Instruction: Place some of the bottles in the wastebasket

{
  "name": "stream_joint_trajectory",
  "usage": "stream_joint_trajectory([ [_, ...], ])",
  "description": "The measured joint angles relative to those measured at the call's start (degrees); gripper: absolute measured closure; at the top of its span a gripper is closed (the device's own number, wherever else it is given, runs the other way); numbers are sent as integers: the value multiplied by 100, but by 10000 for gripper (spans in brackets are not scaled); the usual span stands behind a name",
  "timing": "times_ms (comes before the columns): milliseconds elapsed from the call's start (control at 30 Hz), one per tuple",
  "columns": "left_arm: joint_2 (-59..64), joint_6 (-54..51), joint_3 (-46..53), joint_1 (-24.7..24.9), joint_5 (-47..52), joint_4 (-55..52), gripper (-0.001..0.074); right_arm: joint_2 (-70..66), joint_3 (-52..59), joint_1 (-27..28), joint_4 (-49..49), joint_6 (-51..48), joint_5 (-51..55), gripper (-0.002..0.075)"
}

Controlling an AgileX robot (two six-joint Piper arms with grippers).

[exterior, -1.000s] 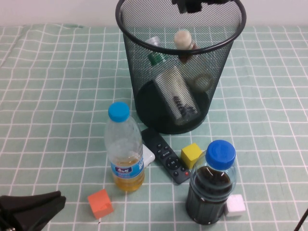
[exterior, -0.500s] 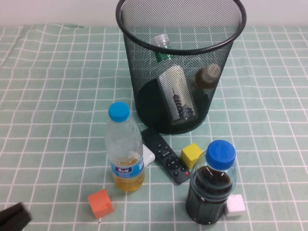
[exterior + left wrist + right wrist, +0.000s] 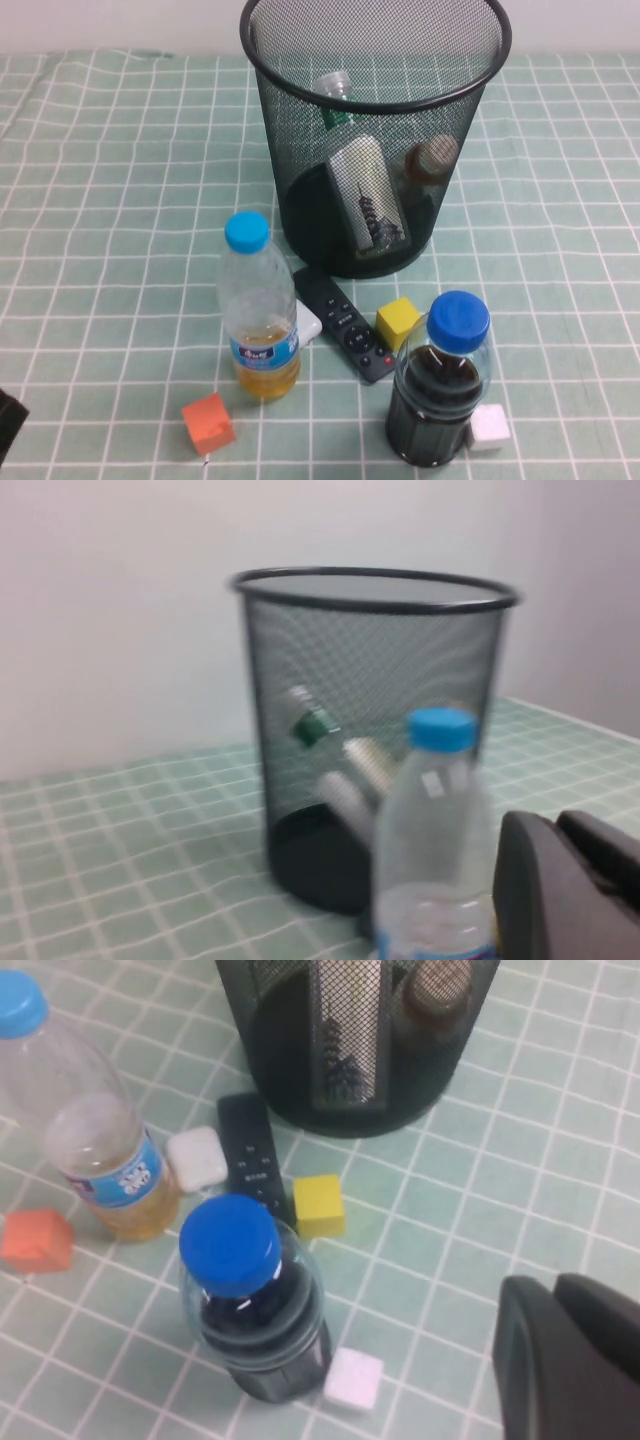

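The black wire-mesh wastebasket (image 3: 262, 75) stands at the back centre of the table. Inside it lies the clear bottle (image 3: 366, 196) with white cap and green neck band, leaning on the far wall. The cream-capped bottle (image 3: 435, 156) with brown neck rests inside, against the right wall. The cream-capped bottle also shows through the mesh in the right wrist view. My left gripper (image 3: 556, 826) is shut and empty, raised at the front left; only its corner (image 3: 6, 424) shows in the high view. My right gripper (image 3: 552, 1290) is shut and empty, above the front right.
A light-blue-capped bottle (image 3: 259, 310) with yellow liquid and a dark-blue-capped bottle (image 3: 442, 385) with dark liquid stand in front of the basket. Around them lie a black remote (image 3: 345, 322), a yellow cube (image 3: 397, 321), an orange cube (image 3: 208, 422) and two white cubes (image 3: 490, 425).
The cream-capped bottle has dropped from the rim and settled inside the basket. My right gripper has left the top of the high view. My left gripper has drawn back to the front-left corner.
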State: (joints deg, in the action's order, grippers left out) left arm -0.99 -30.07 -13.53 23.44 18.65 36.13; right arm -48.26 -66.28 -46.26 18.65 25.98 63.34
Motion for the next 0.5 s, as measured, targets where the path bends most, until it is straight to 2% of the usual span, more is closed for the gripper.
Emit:
stream_joint_trajectory([
  [233, 0, -21, 1347, 0, -1481, 24, 739, 1315, 2079, 1, 111, 313, -1986, 727],
  [500, 0, -234, 1513, 0, -1488, -13, 739, 1705, 4000, 1, 430, 547, -5437, 727],
])
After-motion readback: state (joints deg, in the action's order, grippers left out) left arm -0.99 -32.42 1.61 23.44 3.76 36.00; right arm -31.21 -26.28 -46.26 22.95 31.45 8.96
